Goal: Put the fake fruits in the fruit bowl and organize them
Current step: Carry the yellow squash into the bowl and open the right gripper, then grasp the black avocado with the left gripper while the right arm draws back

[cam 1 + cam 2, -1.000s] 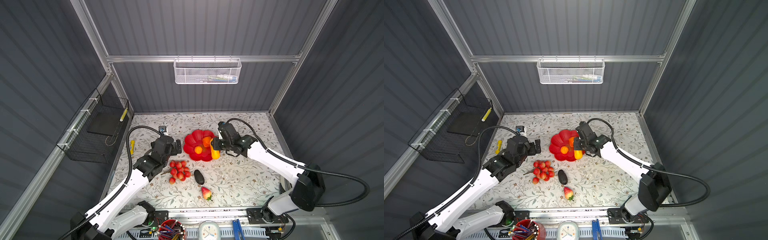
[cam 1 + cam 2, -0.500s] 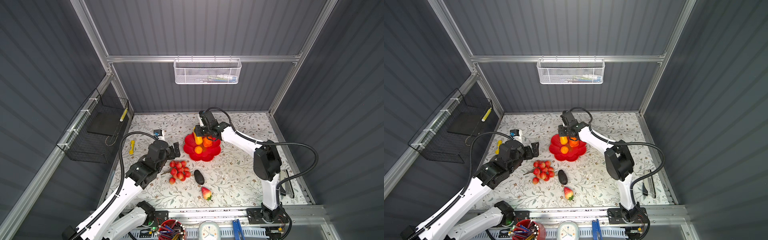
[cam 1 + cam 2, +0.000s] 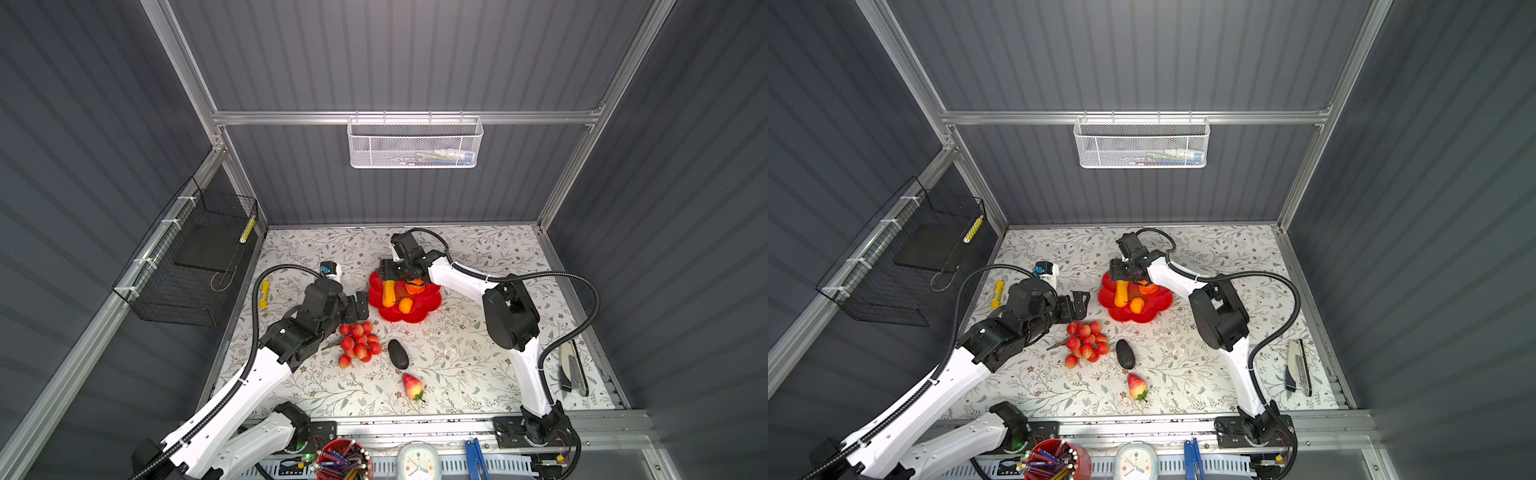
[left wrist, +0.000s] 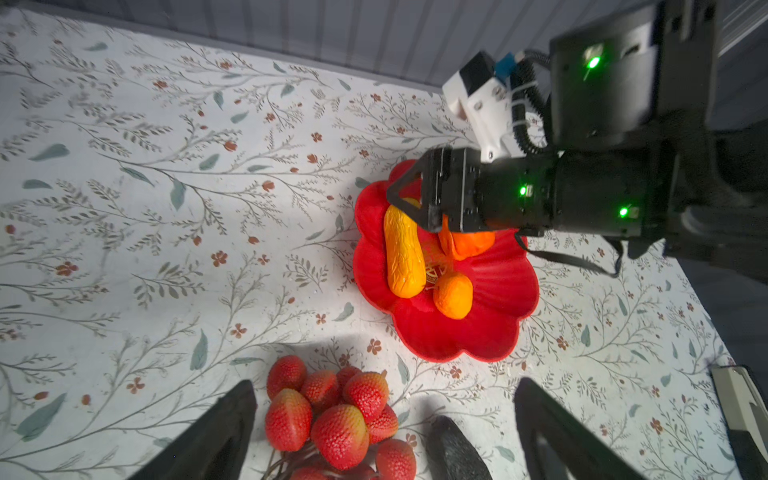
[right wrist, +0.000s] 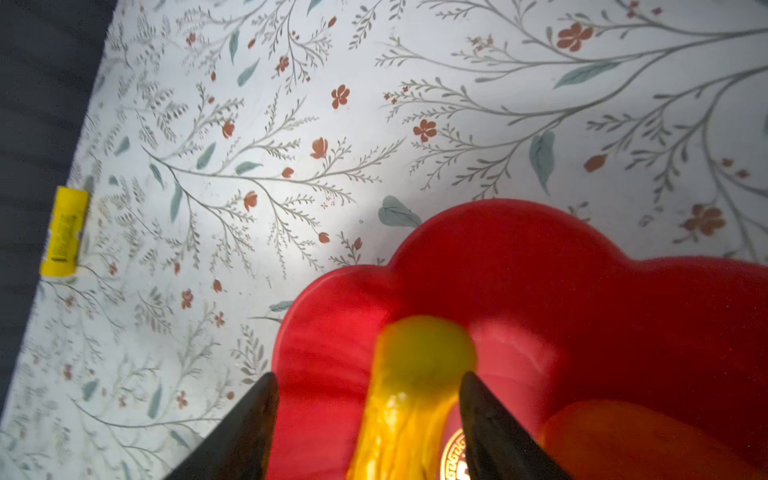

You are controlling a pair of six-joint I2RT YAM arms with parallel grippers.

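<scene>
on the floral table the fruit bowl holds three fruits; left gripper and right gripper spread, empty.

Floral table — bowl, avocado, strawberry.

The right gripper, which was carrying the yellow oblong plastic fruit at the right edge of the glossy red flower-shaped bowl, has swung round to the bowl's far side. Its jaws have spread apart. The fruit now lies inside the bowl, and the right arm has stretched farther out over the table.
</scene>
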